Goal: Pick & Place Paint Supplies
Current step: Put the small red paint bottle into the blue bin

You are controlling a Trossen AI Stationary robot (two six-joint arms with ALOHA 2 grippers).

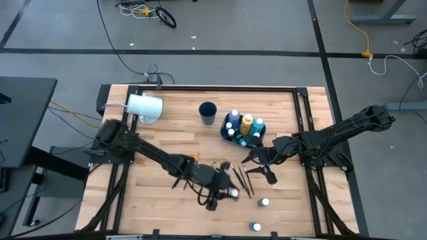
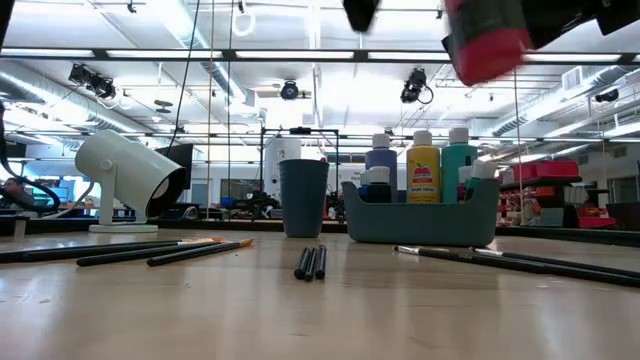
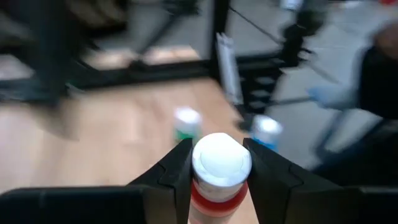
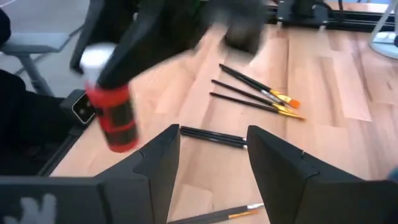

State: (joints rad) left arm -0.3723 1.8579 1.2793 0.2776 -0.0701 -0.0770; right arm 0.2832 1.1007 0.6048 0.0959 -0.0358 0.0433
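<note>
left tool (image 3: 214, 165) clamps a red paint bottle (image 3: 217, 180)
right tool (image 4: 211, 149) gapes empty, brushes (image 4: 255, 93) on the desk (image 4: 323, 74) just beyond it.

Nothing readable here tbh, the yellow paint bottle (image 2: 423, 172) has a red label but it's too small to make out.

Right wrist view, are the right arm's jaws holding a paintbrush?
No, the right gripper stands open and empty above the dark paintbrushes lying on the table.
</note>
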